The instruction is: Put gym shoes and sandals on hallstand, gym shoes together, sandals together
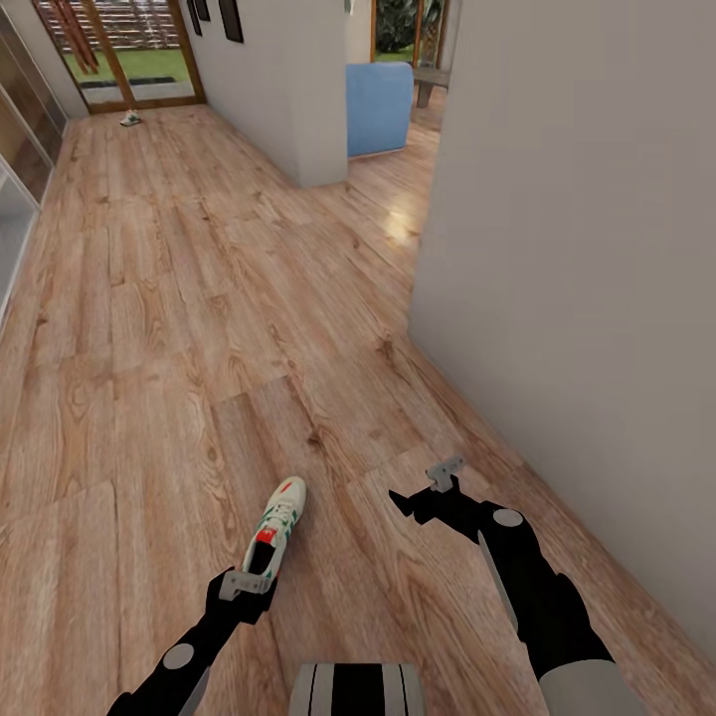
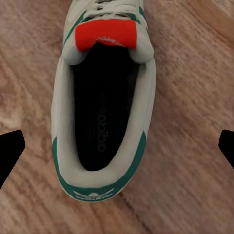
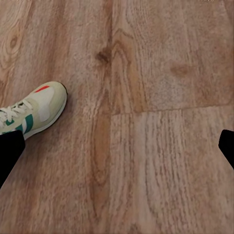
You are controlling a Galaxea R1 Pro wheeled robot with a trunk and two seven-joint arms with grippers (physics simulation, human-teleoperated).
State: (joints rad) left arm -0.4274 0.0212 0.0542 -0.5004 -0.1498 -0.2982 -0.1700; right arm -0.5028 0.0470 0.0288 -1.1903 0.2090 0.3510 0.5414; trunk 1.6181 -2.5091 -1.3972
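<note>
Wood floor (image 1: 179,328) runs the whole corridor, with a grey wall (image 1: 587,249) on the right. Left gripper (image 1: 246,587) hangs spread wide above the heel of a near sneaker (image 1: 275,524), fingers apart from it; wrist view looks into the shoe's dark opening (image 2: 104,117). Right gripper (image 1: 430,487) also released, holding nothing; its wrist view catches the toe (image 3: 36,109). Second sneaker (image 1: 130,118) lies far down the corridor.

Lighting: even and bright, daylight coming through the far glazed wooden doors (image 1: 129,50). Glare patch shining on the warm brown wood-plank floor (image 1: 401,227) far right. Shadows faint. Renders looking slightly soft.
</note>
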